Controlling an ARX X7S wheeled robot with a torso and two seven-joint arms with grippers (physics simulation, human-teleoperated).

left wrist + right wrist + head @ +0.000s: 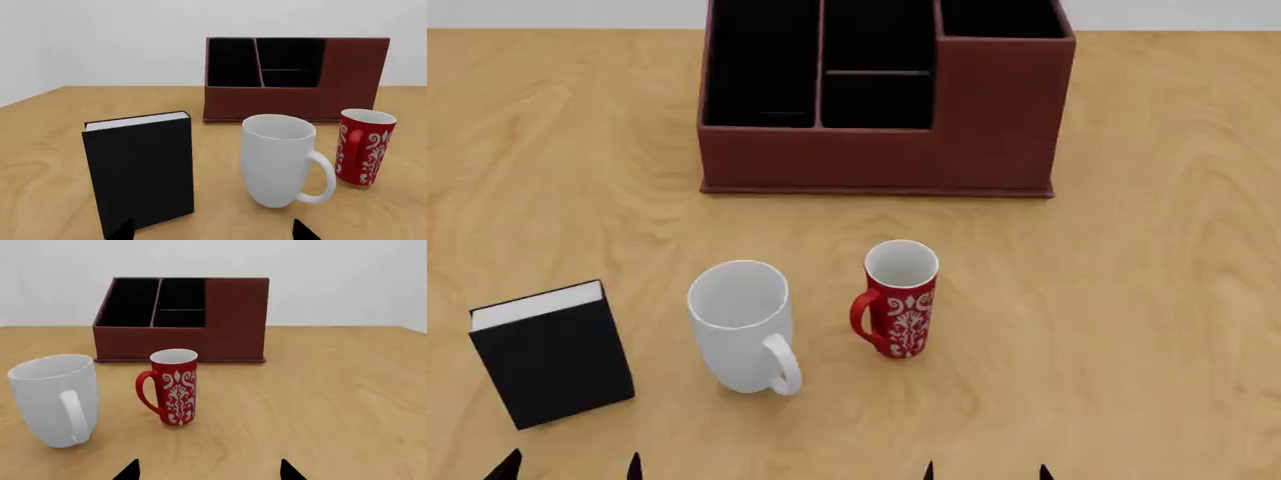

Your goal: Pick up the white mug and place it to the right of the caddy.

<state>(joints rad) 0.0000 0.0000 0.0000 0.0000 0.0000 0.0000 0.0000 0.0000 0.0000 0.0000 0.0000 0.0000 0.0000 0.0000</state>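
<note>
Pale wood grain runs across the whole table [1148, 300], and both claws sit at its near edge with only their dark tips in view. The left gripper [567, 466] shows two points spread well apart; the right gripper [985, 470] likewise has its tips held wide, nothing between them.

The white mug [743, 325] stands upright just ahead of the gap between the two claws, nearer the left one, its handle turned toward the robot and slightly right. Directly ahead of the left claw stands the black book [553, 352], upright on its edge, close beside the mug but apart from it. The red mug [897, 298] stands ahead of the right claw and a little to its left, near the white mug without touching, handle facing that mug.

Farther ahead, the caddy [881, 170] stretches across the back, well apart from both mugs. Bare table lies open to the caddy's right and ahead of the right claw.

The caddy's far edge is cut off in the head view; its black compartments are too dark to read inside
</note>
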